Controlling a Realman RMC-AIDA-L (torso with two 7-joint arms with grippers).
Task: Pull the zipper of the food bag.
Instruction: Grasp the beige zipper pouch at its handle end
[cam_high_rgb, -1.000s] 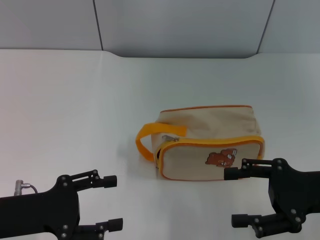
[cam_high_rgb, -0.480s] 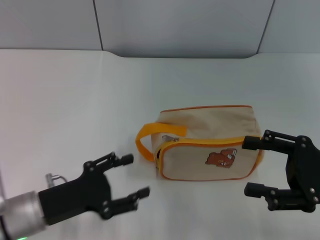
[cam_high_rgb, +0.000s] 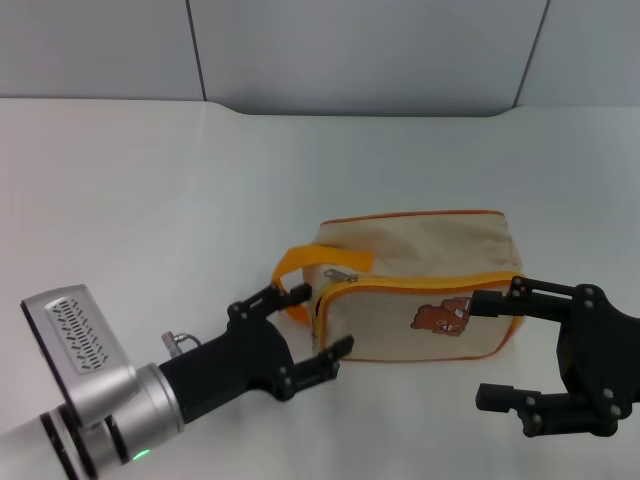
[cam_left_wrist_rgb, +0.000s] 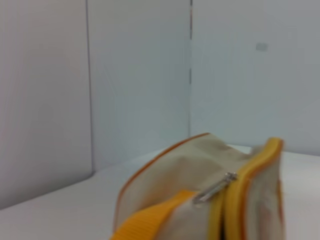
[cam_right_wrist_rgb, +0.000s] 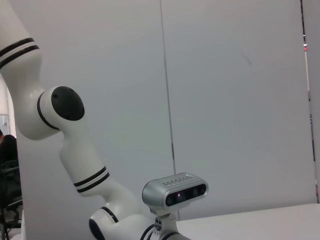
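Observation:
The food bag (cam_high_rgb: 420, 262) is a beige pouch with orange piping and a brown bear print, lying on the white table (cam_high_rgb: 150, 200) right of centre. Its orange loop handle (cam_high_rgb: 298, 264) is at its left end. The zipper (cam_high_rgb: 340, 277), a small silver pull tab, sits at that end just in front of the handle. My left gripper (cam_high_rgb: 322, 322) is open, its fingertips close to the bag's left end below the handle. My right gripper (cam_high_rgb: 482, 348) is open at the bag's front right corner. The left wrist view shows the bag (cam_left_wrist_rgb: 180, 170), the zipper pull (cam_left_wrist_rgb: 216, 187) and the handle (cam_left_wrist_rgb: 150, 220) close up.
A grey panelled wall (cam_high_rgb: 360, 50) runs behind the table. The right wrist view shows the robot's own white arm (cam_right_wrist_rgb: 55, 120) and head camera (cam_right_wrist_rgb: 175, 192) against the wall.
My left gripper has moved forward and to the right, up to the bag's handle end. My right gripper has shifted a little beside the bag's right end. The bag has not moved.

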